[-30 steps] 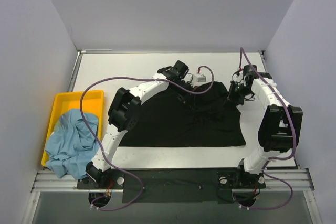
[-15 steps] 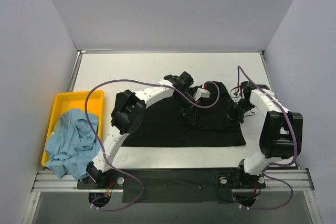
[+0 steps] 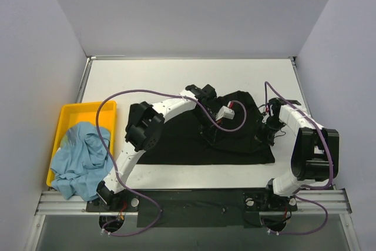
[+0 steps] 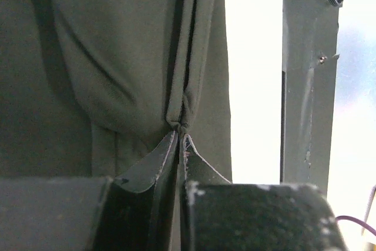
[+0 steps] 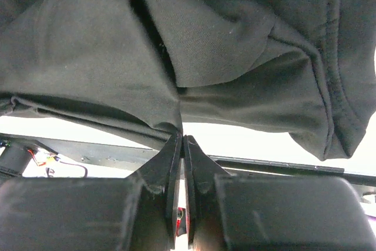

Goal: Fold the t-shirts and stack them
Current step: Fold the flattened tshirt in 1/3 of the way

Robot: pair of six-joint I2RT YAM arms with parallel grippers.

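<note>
The black t-shirt [image 3: 176,145] lies on the white table, its far part raised and drawn over its near half. My left gripper [image 3: 207,130] is shut on a gathered pinch of that black cloth [image 4: 117,57]; the pinch sits right at the tips of the left gripper [image 4: 181,137]. At the shirt's right side, my right gripper [image 3: 262,136] is shut on a fold of the same cloth [image 5: 106,69], which is pinched at the tips of the right gripper [image 5: 182,139]. The light blue t-shirt [image 3: 79,160] lies crumpled in the yellow tray.
The yellow tray [image 3: 75,113] stands at the table's left edge, with blue cloth spilling over its near end. Grey walls close in the left, far and right sides. A black rail [image 3: 194,199] with both arm bases runs along the near edge.
Both grippers have moved toward the near edge, dragging the black shirt's far part over its near half. The folded bulge now sits closer to the front.
</note>
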